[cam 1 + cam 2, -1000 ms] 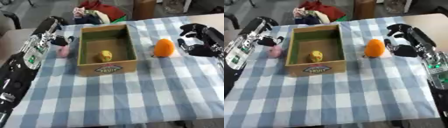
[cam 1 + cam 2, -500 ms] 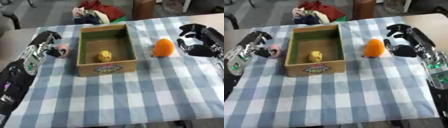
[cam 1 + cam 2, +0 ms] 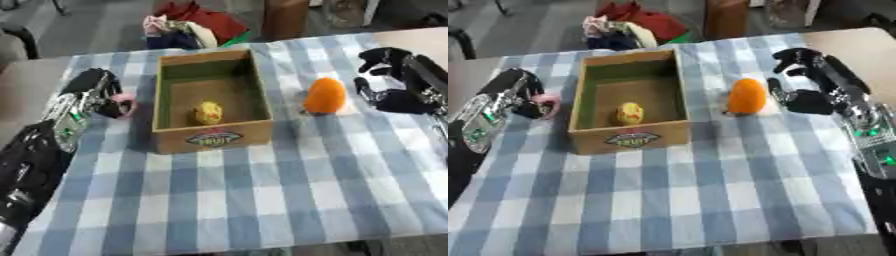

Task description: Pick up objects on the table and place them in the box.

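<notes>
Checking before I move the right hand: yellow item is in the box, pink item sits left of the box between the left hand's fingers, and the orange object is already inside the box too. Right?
Not quite. The orange object is not in the box; the right eye view shows it on the tablecloth to the box's right, beside the right hand. The yellow item is inside, and the pink item is left of the box between the left hand's fingers.

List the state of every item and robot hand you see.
Box: upright, open-topped.
Yellow object: inside the box.
Orange object: on the table, right of the box.
Pink object: between the left robot hand's fingers.
Right robot hand: open beside the orange object.
</notes>
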Robot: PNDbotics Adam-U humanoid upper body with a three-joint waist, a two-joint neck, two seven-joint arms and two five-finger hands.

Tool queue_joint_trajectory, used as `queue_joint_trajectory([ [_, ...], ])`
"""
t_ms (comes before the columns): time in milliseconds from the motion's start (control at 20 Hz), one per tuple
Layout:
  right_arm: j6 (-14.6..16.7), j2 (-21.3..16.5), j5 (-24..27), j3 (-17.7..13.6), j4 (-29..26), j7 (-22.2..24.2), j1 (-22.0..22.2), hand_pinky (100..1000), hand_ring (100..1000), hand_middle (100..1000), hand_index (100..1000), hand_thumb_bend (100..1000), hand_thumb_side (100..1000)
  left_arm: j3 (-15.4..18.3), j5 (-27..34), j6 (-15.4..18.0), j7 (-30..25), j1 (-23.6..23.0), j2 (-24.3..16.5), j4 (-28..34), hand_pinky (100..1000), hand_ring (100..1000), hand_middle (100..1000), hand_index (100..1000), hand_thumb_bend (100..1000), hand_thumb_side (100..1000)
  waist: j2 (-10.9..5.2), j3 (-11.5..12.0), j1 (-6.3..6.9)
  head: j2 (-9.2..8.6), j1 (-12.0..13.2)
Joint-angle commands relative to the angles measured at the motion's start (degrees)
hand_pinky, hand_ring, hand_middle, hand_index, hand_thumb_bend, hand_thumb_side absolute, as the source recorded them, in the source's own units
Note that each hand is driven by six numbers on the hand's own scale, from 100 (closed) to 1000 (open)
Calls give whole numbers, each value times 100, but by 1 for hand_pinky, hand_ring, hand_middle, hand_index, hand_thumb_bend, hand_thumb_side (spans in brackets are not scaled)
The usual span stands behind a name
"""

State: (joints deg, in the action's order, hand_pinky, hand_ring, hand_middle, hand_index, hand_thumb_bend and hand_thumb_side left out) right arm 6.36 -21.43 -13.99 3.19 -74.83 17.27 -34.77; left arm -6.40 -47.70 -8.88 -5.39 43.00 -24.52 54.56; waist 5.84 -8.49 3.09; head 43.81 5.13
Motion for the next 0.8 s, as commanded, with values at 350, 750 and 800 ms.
queue_joint_trajectory([
  [350,12,-98,11,-19,-44,-1,-101,839,922,623,820,158,122,-553,732,138,7,399,8,1689,643,431,407,497,300,100,-107,-42,-31,-30,36],
  [750,29,-57,9,8,-23,32,-124,840,923,624,821,154,122,-1007,435,538,-587,559,482,1192,650,461,438,525,314,100,-105,-95,-66,-13,68],
  [800,29,-59,10,7,-21,32,-120,840,923,624,821,154,121,-1022,402,589,-612,544,523,1077,655,478,459,547,322,100,-102,-96,-68,-11,65],
])
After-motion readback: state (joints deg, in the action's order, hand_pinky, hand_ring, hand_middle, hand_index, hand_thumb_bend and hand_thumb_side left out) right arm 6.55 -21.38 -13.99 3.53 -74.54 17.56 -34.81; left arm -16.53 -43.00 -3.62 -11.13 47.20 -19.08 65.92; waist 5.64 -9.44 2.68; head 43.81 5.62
